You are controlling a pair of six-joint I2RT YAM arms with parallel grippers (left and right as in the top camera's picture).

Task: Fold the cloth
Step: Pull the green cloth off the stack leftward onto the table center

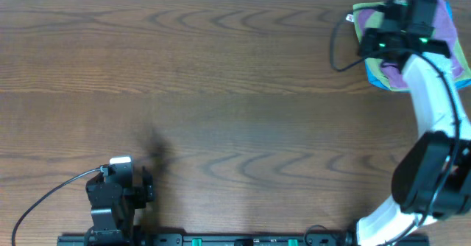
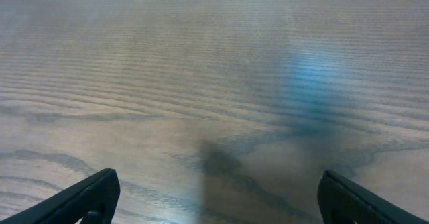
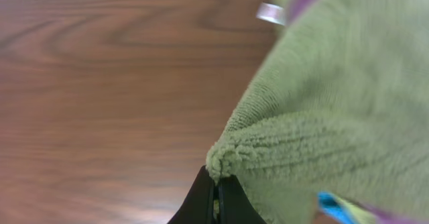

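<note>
The cloth is in a stack of green, purple and blue cloths lying at the far right corner of the table. My right gripper is over its left part. In the right wrist view the fingers are shut on a green folded edge of the cloth, which fills the right half of that view. My left gripper sits near the front left edge, far from the cloth. In the left wrist view its fingers are wide open over bare wood, with nothing between them.
The brown wooden table stretches between the two arms. A black cable loops beside the right gripper. The right arm's white link runs along the right edge. A black rail lines the front edge.
</note>
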